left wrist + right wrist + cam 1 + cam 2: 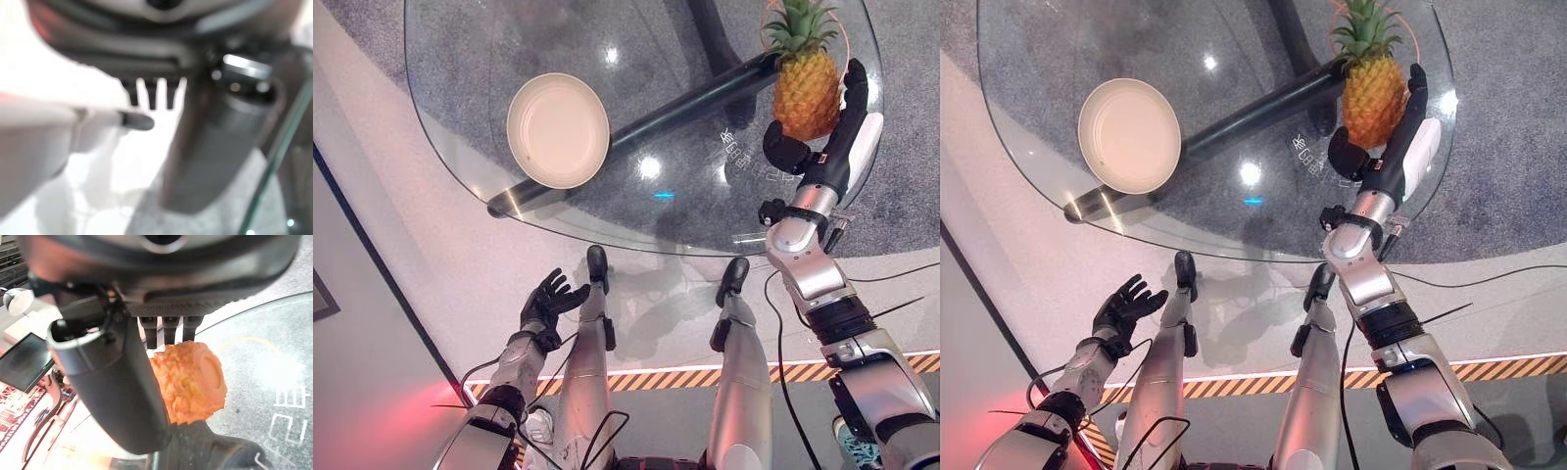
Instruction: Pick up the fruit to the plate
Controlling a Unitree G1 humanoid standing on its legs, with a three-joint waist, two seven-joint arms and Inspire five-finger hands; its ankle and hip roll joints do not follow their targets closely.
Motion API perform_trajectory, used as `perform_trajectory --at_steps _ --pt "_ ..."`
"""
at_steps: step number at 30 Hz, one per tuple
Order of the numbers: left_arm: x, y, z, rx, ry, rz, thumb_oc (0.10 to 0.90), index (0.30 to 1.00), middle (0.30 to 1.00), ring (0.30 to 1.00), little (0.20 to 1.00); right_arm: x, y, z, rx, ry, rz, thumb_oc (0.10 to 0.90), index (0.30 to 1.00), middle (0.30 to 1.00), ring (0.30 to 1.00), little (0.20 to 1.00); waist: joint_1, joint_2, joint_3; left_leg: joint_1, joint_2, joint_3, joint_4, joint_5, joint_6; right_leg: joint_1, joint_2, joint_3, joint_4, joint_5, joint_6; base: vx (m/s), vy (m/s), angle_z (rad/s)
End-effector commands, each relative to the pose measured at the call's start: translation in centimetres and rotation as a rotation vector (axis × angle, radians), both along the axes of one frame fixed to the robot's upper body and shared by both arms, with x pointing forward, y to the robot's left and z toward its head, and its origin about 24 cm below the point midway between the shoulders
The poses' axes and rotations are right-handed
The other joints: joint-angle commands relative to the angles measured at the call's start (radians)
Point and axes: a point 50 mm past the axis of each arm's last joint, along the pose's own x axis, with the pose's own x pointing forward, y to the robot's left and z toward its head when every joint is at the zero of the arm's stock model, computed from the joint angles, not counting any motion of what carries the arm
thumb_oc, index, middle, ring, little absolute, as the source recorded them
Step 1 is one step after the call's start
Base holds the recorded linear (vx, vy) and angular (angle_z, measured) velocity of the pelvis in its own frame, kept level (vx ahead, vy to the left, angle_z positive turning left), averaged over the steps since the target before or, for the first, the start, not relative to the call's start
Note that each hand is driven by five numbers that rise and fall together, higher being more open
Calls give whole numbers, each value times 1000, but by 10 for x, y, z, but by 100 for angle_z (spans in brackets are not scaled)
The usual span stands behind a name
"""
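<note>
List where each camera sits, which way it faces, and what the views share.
Left eye view: on the head, looking down at the glass table, plate and both arms.
Right eye view: beside it, same scene; left hand open below the table edge.
Left wrist view: on the left wrist, looking along its hand.
Right wrist view: looks along the right hand at the pineapple.
Shared: the pineapple, in both eye views and the right wrist view.
</note>
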Motion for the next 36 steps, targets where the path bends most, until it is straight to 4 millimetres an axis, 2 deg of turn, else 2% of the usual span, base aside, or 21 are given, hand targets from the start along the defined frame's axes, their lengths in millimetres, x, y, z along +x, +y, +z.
perform_trajectory --at_steps 1,35,36 --pt "-5 5 -7 40 40 -13 800 900 900 900 900 -5 -8 35 9 -163 -58 800 900 900 900 900 4 34 -19 -7 19 -9 54 -31 25 -19 -7 -27 -13 45 2 0 0 0" --pt "-2 0 -5 46 42 -35 800 900 900 900 900 7 -16 36 53 -91 -90 800 900 900 900 900 18 47 -19 -10 18 -11 52 -31 25 -25 -11 -31 -6 45 0 0 0 0" --pt "-2 1 -5 46 42 -35 800 900 900 900 900 7 -16 36 54 -91 -90 380 540 540 540 480 18 47 -19 -9 18 -11 52 -31 25 -25 -11 -31 -7 45 0 0 0 0"
